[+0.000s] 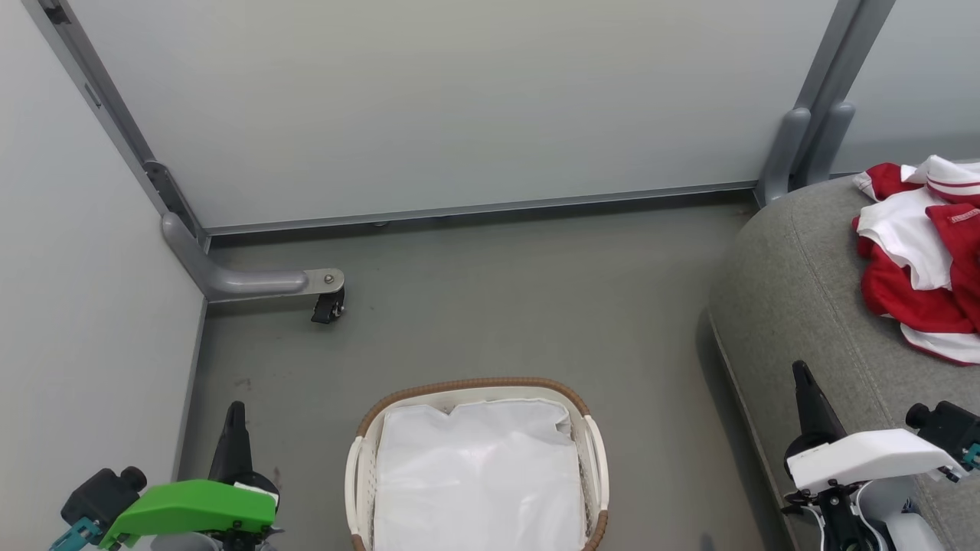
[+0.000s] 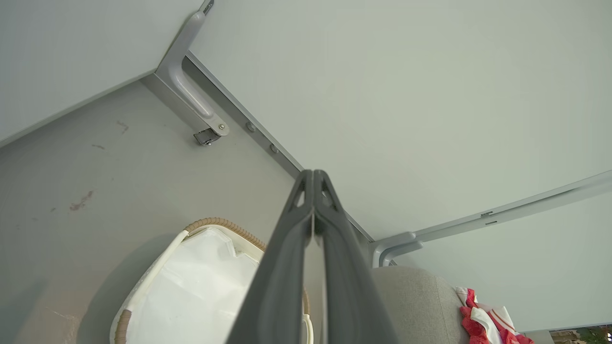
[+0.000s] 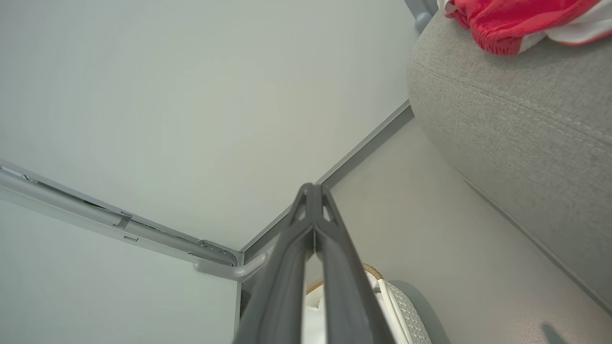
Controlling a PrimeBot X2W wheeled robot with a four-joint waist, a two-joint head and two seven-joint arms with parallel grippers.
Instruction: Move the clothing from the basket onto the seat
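Red/white clothing lies heaped on seat, w/ basket apart on floor, holding white liner. L gripper and R gripper: both clenched, empty, either side of basket.

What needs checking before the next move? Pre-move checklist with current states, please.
1. No garments left in the laundry basket: ok, it holds the white liner sheet.
2. All visible red-and-white clothing on the grey seat cushion: ok, heaped there, cut off by the head view's right edge.
3. The left gripper shut and empty: ok.
4. The right gripper shut and empty: ok.
5. Anything hidden under the liner sheet: cannot tell.
6. The right gripper apart from the clothing: ok.
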